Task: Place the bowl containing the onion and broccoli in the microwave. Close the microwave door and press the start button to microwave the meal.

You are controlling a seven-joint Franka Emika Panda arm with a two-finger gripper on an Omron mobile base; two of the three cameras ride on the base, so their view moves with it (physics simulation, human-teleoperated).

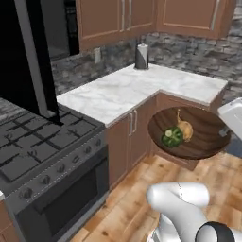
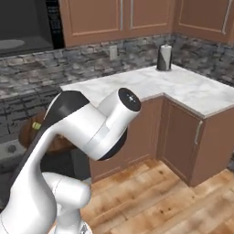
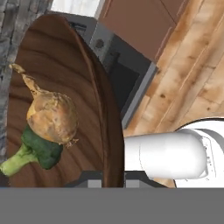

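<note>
Hand view and left base view show the hand (image 3: pixel 113 179) pinching the bowl (image 3: pixel 83 87) rim.

We find no text, label, brand, number or sign that can be read in any of the three views. The wide dark brown wooden bowl (image 1: pixel 198 137) carries only wood grain. The large black boxy microwave (image 1: pixel 28 47) shows no legible markings, and its glossy black door panel (image 1: pixel 23 71) is plain. The round knobs on the grey front of the stove (image 1: pixel 47 179) are too small and blurred for us to tell whether they bear any marks. The white marble bench (image 1: pixel 132 87) is unmarked.
</note>
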